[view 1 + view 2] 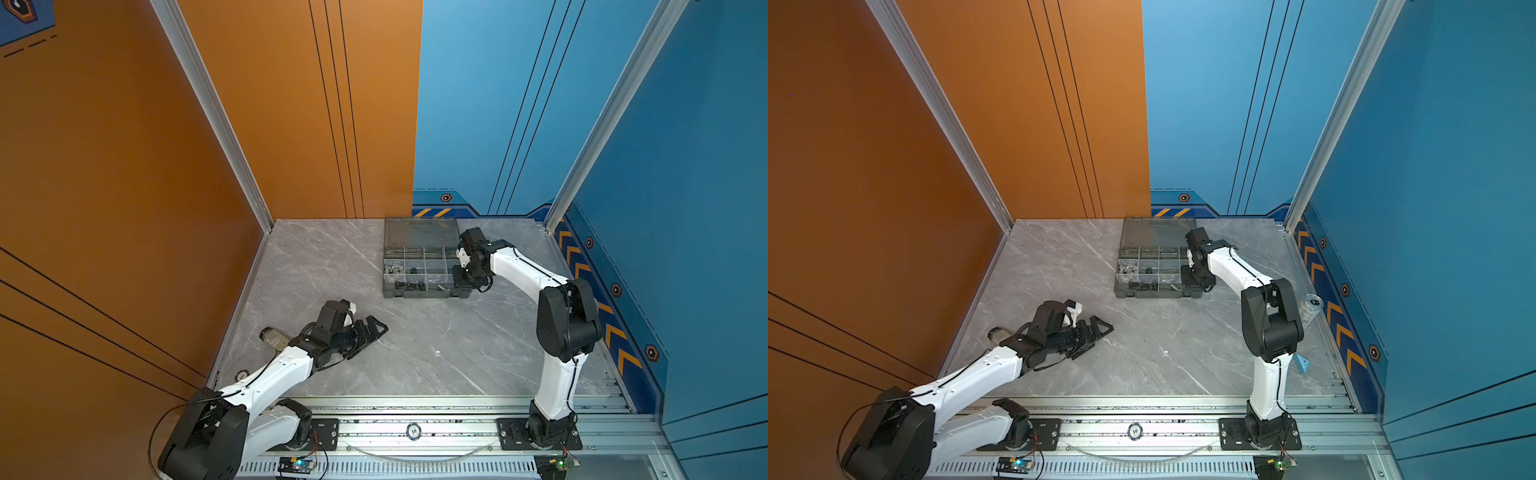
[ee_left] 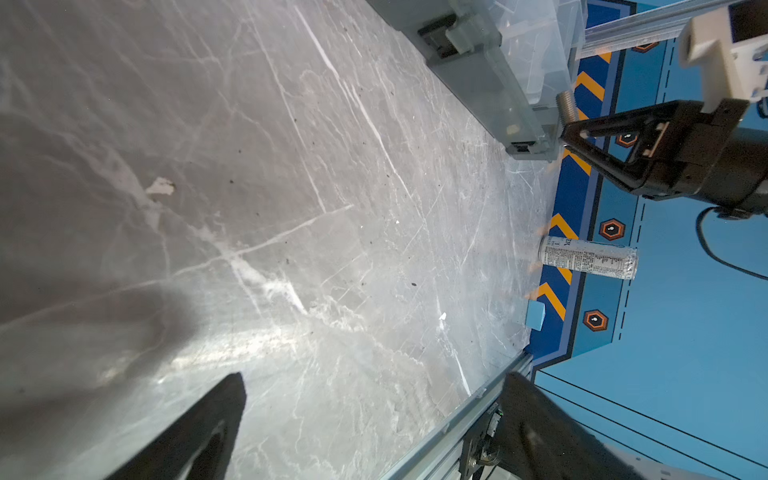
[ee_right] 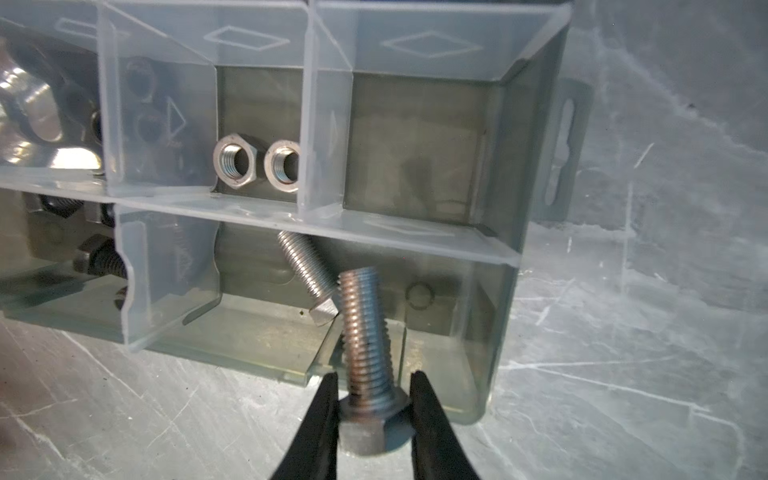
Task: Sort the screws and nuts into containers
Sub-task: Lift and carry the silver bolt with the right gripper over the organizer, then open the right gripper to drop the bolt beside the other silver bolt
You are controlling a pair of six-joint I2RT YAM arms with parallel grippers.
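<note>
While the left fingers (image 2: pixel 199 436) gape empty, the right fingers (image 3: pixel 316 424) grip a silver threaded hex-head screw (image 3: pixel 368 332) at the corner of the smoky translucent plastic box (image 3: pixel 503 332).

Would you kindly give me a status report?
Right gripper shut on long silver hex-head screw, at smoky grey organizer box. Left gripper open, empty. No obstruction seen.

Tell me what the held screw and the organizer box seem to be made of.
The held screw looks like bare silver metal, probably steel: dull grey sheen along its threads. The organizer box looks like smoky translucent plastic: contents show through its walls.
</note>
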